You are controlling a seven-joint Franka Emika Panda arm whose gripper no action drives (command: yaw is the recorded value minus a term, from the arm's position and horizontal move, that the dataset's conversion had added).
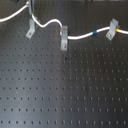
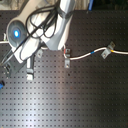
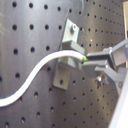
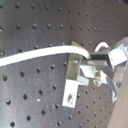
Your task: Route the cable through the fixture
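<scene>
The white cable (image 1: 80,37) runs from the first exterior view's left edge over the board, through the taller grey clip (image 1: 65,39) and the broad clip (image 1: 113,29), with a blue band (image 1: 94,33) and a yellow band (image 1: 117,30). The fixture (image 1: 31,30), a small pale clip with a slanted foot, stands at the first exterior view's upper left. In both wrist views my gripper (image 3: 90,62) is shut on the cable (image 3: 40,70) right beside the fixture (image 3: 66,56). There the cable (image 4: 45,51) crosses the fixture's top (image 4: 75,67). In the second exterior view the arm hides this stretch.
The black perforated board (image 1: 65,90) spreads toward the first exterior view's bottom. In the second exterior view the white arm (image 2: 45,35) and its dark hoses cover the upper left, with the fixture (image 2: 30,76) just below the fingers (image 2: 31,64).
</scene>
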